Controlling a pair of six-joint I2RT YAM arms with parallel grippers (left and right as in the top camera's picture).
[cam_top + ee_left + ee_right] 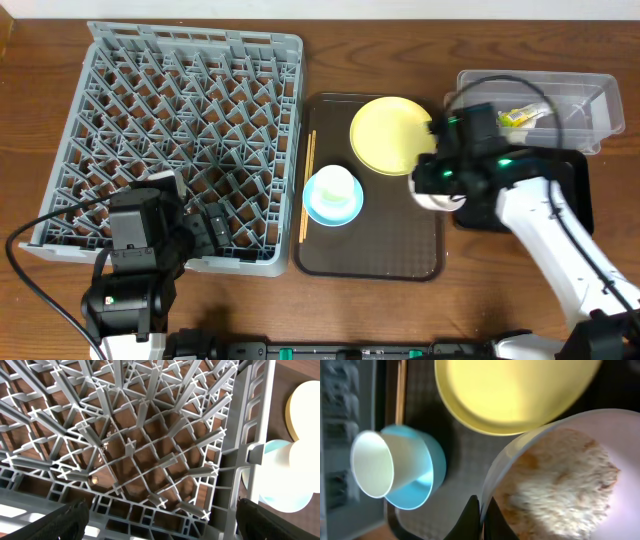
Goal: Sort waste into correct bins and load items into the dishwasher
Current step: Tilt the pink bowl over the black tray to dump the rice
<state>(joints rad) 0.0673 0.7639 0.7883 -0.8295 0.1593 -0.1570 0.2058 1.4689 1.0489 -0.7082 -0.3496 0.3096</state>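
Pinching one white bowl (620,435) of rice scraps (560,485) in right gripper (481,512); one yellow plate (515,390), one blue bowl (427,485), one cup (385,465) beyond it; left gripper (165,520) agape.

Brown wooden table (400,50) — grain visible, evenly lit.

Grey plastic dish rack (190,37) left, brown serving tray (390,245) right.
On the tray: round yellow plate (388,135) far, light blue bowl (328,214) near.

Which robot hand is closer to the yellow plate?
Right. The right gripper is just beside the yellow plate, pinching the white bowl by its rim. The left gripper is far off, over the grey rack.
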